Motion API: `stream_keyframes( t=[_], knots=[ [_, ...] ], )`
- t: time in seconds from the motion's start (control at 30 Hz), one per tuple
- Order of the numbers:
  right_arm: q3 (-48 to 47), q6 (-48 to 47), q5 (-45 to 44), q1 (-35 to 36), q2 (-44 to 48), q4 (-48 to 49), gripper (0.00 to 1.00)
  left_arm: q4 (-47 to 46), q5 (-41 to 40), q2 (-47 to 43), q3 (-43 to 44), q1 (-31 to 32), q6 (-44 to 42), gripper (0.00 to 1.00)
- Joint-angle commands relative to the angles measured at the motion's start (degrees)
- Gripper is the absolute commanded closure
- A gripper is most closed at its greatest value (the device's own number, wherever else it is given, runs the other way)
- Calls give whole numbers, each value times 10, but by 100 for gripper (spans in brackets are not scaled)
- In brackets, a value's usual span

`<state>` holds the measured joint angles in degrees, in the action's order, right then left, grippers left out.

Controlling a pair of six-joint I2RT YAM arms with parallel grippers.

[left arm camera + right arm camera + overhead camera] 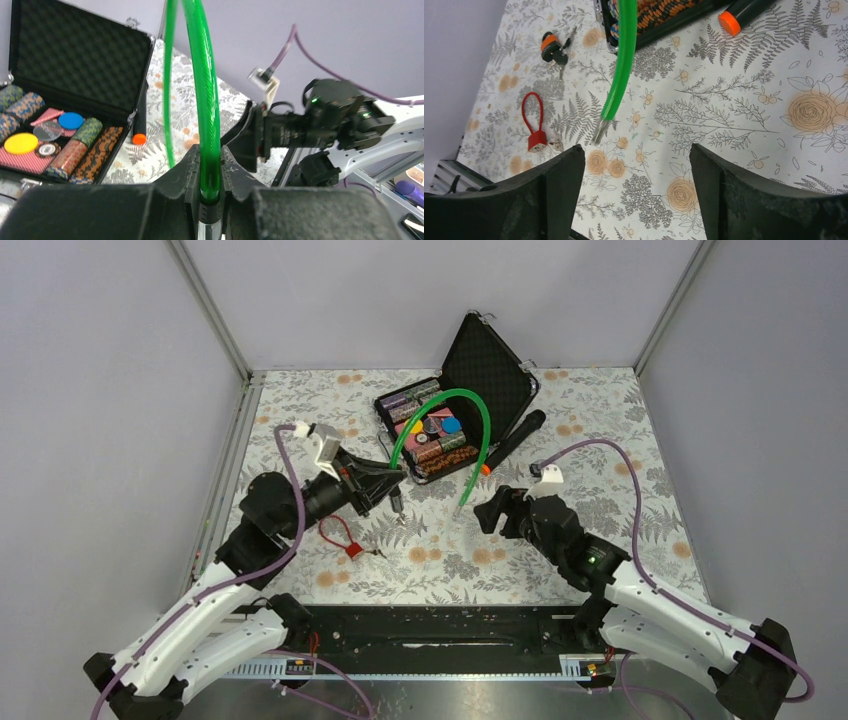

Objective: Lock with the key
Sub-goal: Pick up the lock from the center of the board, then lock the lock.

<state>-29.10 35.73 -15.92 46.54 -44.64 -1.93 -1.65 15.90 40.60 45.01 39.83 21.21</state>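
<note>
The green cable loop arches over the open case. My left gripper is shut on one end of the cable, at its black collar and metal tip. The cable's other end, a bare metal tip, hangs free well above the cloth. My right gripper stands open beside that tip with nothing between its fingers; from above this right gripper is just right of the tip. A small red padlock lies on the cloth with the tiny silvery key against it.
The case holds poker chips and cards. A black cylinder with an orange end lies beside it. Black-headed keys with an orange band lie left of the cable. The flowered cloth is walled at the back and both sides.
</note>
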Motion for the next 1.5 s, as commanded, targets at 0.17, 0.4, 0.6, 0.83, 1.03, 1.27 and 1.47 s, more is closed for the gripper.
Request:
stream_keyframes(
  t=[0.17,0.4,0.6,0.83,1.03,1.27,1.47],
  knots=[
    [19,3,-58,-2,22,48,18,-43,46,-19,83,0,-3,100],
    [32,36,-50,-5,46,79,20,-68,58,-24,84,0,15,100],
    [45,91,10,-5,53,136,18,-68,42,-22,89,-1,17,100],
    [27,131,51,-5,-5,163,23,-81,42,-23,89,-1,30,100],
    [24,188,95,-5,-68,224,40,-95,39,-26,86,-1,43,100],
    [15,204,121,-5,-97,284,50,-107,46,-27,74,0,61,100],
    [2,191,113,-5,-111,276,50,-111,46,-31,71,0,63,100]
  ],
)
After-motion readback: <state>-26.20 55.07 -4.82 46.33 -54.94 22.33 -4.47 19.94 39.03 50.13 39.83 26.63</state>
